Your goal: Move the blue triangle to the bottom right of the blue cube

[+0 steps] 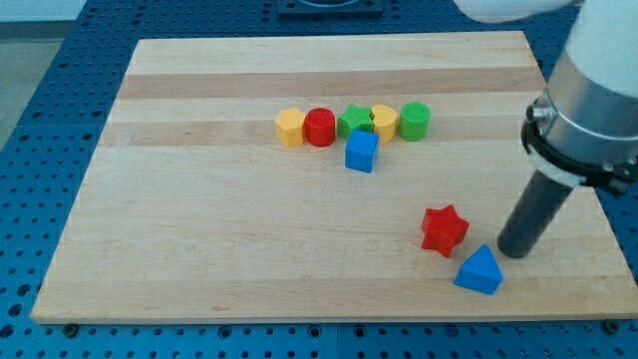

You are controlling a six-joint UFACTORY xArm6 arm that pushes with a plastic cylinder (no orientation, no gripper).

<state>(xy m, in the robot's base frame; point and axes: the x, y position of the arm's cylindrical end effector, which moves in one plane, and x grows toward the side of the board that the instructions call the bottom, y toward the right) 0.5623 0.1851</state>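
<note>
My tip (pixel 513 253), a bare rod with no fingers to spread or pinch, stood just above and to the right of the blue triangle (pixel 479 270) near the worktop's (pixel 199 259) bottom-right corner, with the blue cube (pixel 361 152) well apart toward the top-left.

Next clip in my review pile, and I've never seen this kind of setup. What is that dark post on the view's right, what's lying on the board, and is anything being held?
There is only one picture, looking down at a slant on a wooden board. The dark post is the robot arm's rod; it has no gripper, so it holds nothing and only pushes. Its tip rests just to the upper right of the blue triangle, with a red star to the left. Near the view's top stands a row: yellow block, red cylinder, green star, another yellow block, green cylinder. The blue cube sits just below that row.
</note>
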